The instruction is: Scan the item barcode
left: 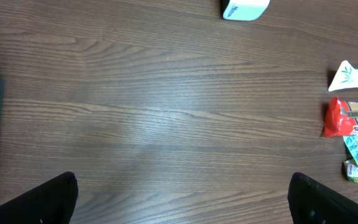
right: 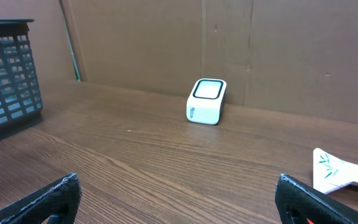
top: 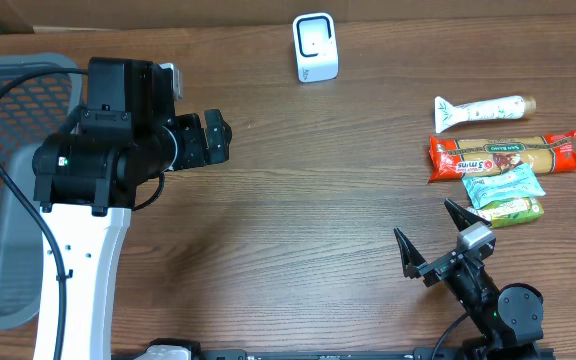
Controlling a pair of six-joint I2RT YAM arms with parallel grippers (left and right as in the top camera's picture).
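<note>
The scanner (top: 315,46) stands upright at the far edge of the table (top: 318,210). Its window faces the robot, probably so that a barcode can be shown to it from the front. The things to scan lie in a short column to the right of the scanner and nearer to the robot. The white tube (top: 483,110) is closest to the scanner, below it is the red packet (top: 503,155), and then the teal packet (top: 505,185) lies partly over a green packet (top: 524,211). They sit close together, some touching, on the right arm's side, which seems to make them that arm's work.

The right gripper (top: 423,222) has its fingers wide apart and holds nothing. It is just beside the green packet and points toward the scanner. The left gripper (top: 218,137) also has its fingers spread and empty. It hangs to the left of the scanner and well apart from it. No item is picked yet, so the task seems to be at its start.

A basket (top: 28,63) stands far to the left of the scanner, perhaps for scanned goods. The table is dark wood grain, smooth and bare in the middle. A cardboard wall (right: 260,43) rises directly behind the scanner.
</note>
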